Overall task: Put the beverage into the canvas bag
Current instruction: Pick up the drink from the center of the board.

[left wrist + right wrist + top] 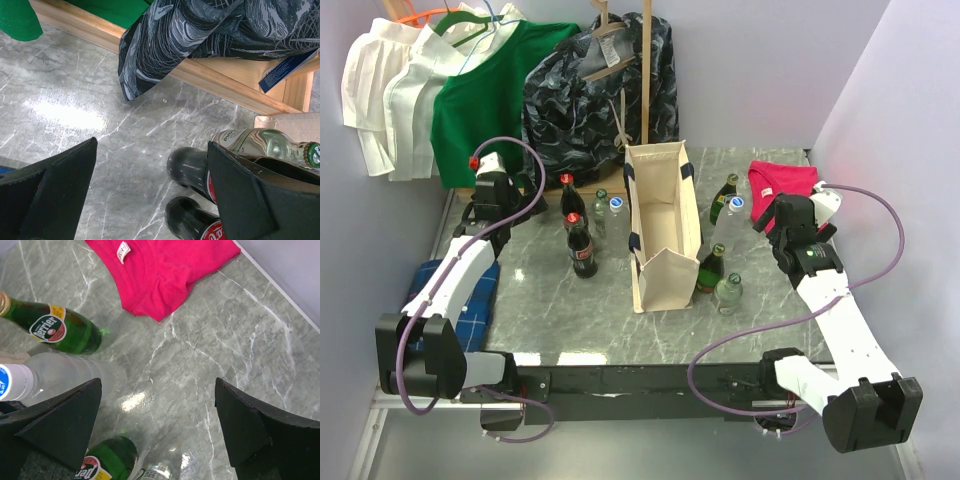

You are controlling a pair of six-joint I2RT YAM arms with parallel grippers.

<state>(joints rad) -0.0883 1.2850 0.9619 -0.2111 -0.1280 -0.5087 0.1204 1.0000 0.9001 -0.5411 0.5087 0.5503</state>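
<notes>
The cream canvas bag (665, 225) with navy handles stands open in the middle of the marble table. To its left stand two cola bottles (582, 250) and two clear bottles (616, 214). To its right stand green Perrier bottles (724, 198), a clear blue-capped bottle (734, 218) and a small clear bottle (728, 293). My left gripper (152, 150) is open and empty, with the cola bottles (192, 172) just by its right finger. My right gripper (157, 390) is open and empty above bare table, with the blue-capped bottle (60, 375) and a Perrier bottle (107, 457) by its left finger.
A pink shirt (782, 185) lies at the back right. White, green (490, 100) and dark patterned (600, 90) garments hang from a wooden rack (225, 75) at the back. A blue checked cloth (475, 300) lies at the table's left edge.
</notes>
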